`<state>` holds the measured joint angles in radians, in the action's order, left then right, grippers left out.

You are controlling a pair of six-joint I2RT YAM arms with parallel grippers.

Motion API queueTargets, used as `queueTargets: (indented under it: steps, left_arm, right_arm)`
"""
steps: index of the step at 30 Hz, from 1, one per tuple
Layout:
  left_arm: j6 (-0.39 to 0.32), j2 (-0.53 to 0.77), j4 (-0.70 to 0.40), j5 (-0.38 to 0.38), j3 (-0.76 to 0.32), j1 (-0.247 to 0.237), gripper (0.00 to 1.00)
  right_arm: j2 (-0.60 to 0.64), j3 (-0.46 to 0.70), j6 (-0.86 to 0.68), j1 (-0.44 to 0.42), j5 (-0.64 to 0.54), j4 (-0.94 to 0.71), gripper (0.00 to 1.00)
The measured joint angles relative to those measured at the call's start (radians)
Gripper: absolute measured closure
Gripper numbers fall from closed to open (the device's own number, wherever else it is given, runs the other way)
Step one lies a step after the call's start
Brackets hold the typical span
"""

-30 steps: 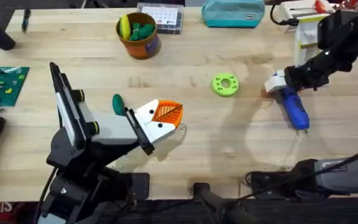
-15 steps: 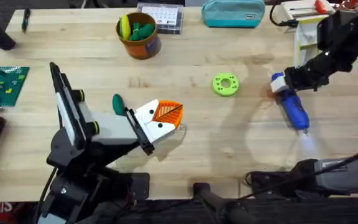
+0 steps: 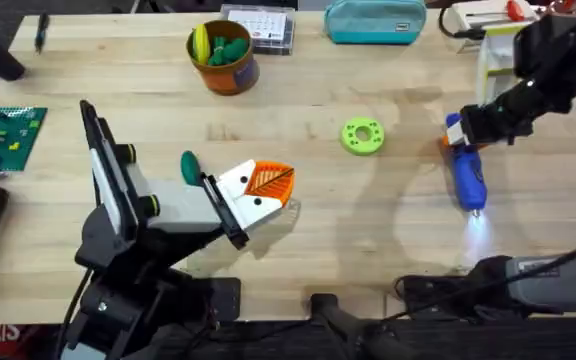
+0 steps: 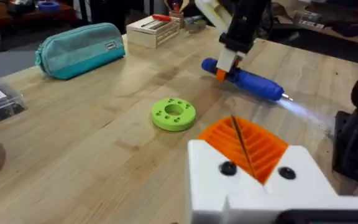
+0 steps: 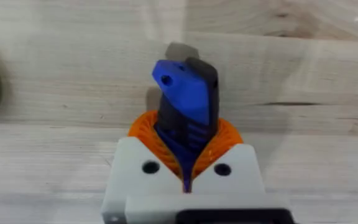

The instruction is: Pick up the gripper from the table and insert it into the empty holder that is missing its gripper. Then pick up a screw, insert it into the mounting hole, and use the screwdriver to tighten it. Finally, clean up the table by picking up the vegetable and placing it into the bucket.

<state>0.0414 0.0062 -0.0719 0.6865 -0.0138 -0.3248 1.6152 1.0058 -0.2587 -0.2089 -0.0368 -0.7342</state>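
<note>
Pinching the screwdriver (image 3: 467, 172) at its rear end, the right tool (image 3: 465, 135) holds it over the surface's (image 3: 368, 230) right side, bit pointing toward the bases; the left tool (image 3: 264, 192), fingers together, idles well apart.

The letters "ZZIS" can be read at the bottom left of the overhead view.
</note>
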Motion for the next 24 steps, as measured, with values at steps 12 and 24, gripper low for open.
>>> queueTargets:
  steps: [12, 24]
  left_arm:
    - [0.000, 0.000, 0.000, 0.000, 0.000, 0.000, 0.990]
    - [0.000, 0.000, 0.000, 0.000, 0.000, 0.000, 0.990]
  right_arm:
    - [-0.207, 0.116, 0.075, 0.000, 0.002, -0.018, 0.970]
    - [-0.395, 0.117, 0.106, -0.001, 0.207, 0.001, 0.970]
